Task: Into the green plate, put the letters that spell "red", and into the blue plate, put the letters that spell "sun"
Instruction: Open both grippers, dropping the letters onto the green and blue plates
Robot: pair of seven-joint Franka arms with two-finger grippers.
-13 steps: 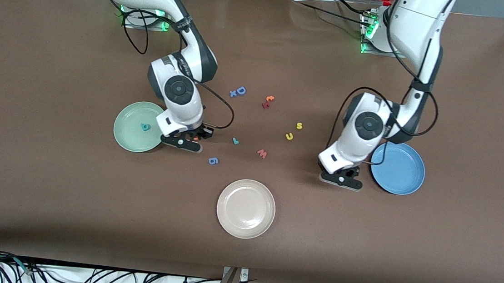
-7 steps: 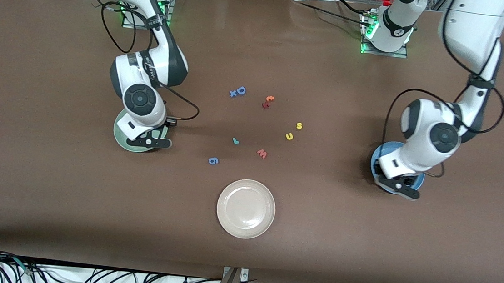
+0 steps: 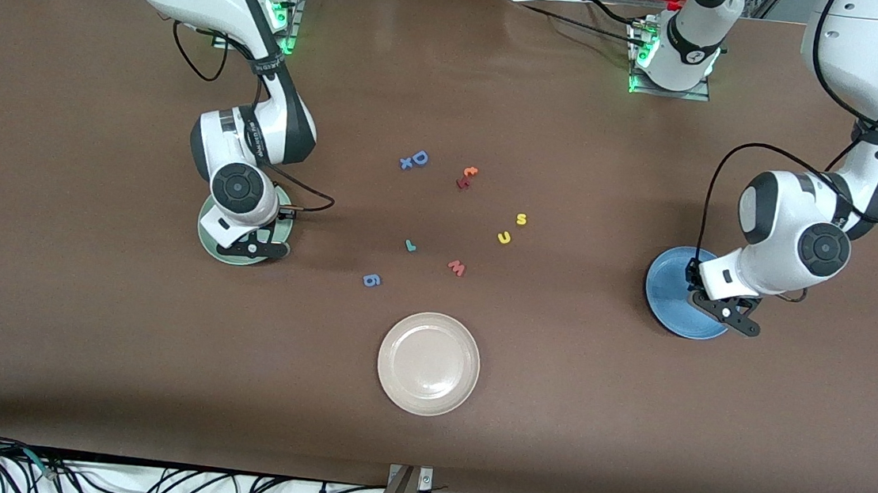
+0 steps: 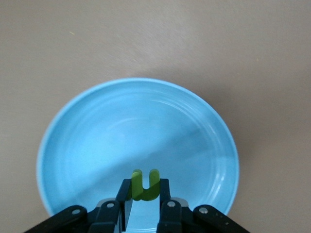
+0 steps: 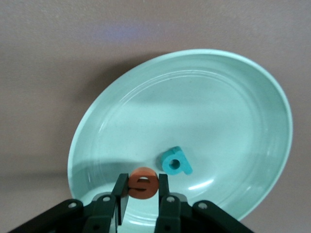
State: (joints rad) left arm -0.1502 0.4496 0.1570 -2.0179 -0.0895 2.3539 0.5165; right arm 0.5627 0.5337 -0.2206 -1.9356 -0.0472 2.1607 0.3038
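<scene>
My right gripper is shut on the orange "e" and hangs over the green plate. In that plate lies the teal "d". My left gripper is shut on the dark green "n", low over the blue plate. In the front view the right gripper covers most of the green plate, and the left gripper is over the blue plate. The yellow "s", yellow "u" and teal "r" lie mid-table.
A beige plate sits nearer the front camera than the letters. Other loose letters lie mid-table: blue "g", red "w", blue "D" and orange "t".
Both arms swung outward from beside the loose letters. The right gripper carried the "e" over the green plate, and the left gripper carried the "n" over the blue plate.
</scene>
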